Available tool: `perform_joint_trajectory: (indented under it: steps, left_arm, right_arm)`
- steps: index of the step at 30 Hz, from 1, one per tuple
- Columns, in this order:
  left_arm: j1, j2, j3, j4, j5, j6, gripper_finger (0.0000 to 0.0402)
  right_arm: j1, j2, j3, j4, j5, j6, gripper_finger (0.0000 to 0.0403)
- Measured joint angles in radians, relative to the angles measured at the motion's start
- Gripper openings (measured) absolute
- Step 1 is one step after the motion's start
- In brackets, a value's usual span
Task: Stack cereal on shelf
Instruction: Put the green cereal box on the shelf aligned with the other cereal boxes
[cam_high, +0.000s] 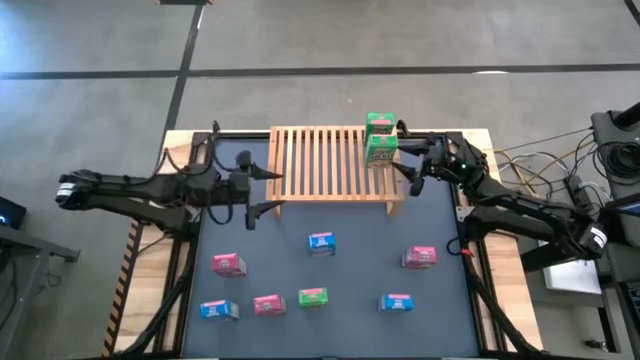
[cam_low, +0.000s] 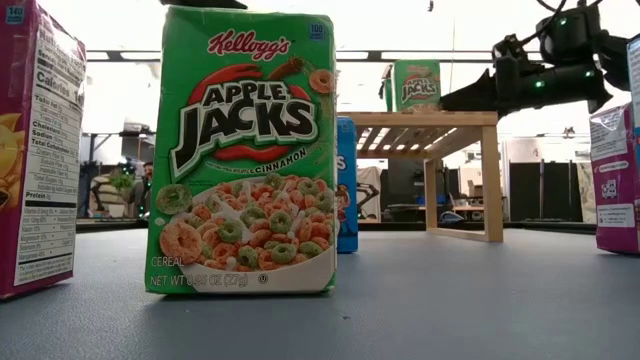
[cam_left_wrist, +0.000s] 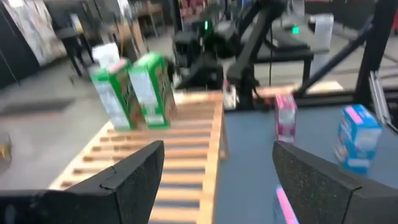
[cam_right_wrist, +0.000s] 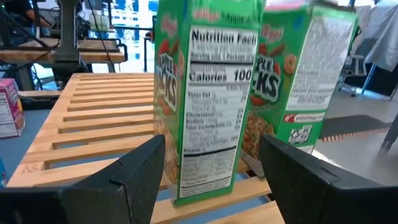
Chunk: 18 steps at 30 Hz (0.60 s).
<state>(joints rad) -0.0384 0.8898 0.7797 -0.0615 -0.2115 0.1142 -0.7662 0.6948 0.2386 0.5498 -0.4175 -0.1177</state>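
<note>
Glossy green cardboard box, slatted wooden shelf.

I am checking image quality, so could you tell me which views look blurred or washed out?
Left wrist view: everything is smeared, including the two green boxes on the rack. Low view: bright background washes out the room; the near green box is sharp. Right wrist view: the label text reads clearly.

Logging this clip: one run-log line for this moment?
shelf: two green boxes | right gripper: open beside them | left gripper: open | table: seven boxes
</note>
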Motion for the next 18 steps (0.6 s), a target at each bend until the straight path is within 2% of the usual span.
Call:
perform_joint_trajectory:
  steps: [3, 7, 12, 18]
  left_arm:
    - [0.000, 0.002, 0.095, -0.207, 0.000, -0.072, 0.0282]
    - [-0.017, 0.031, 0.159, -0.328, 0.013, -0.132, 0.0282]
    - [-0.094, 0.110, 0.148, -0.332, 0.020, -0.205, 0.0282]
    - [-0.243, 0.274, 0.146, -0.249, -0.026, -0.273, 0.0273]
  right_arm:
    - [0.000, -0.053, 0.000, -0.042, 0.000, 0.001, 0.0249]
    - [0.000, -0.125, 0.000, -0.107, 0.001, 0.001, 0.0247]
    - [0.006, -0.199, 0.000, -0.136, -0.005, 0.043, 0.0247]
    - [0.055, -0.257, 0.000, -0.152, -0.035, 0.090, 0.0242]
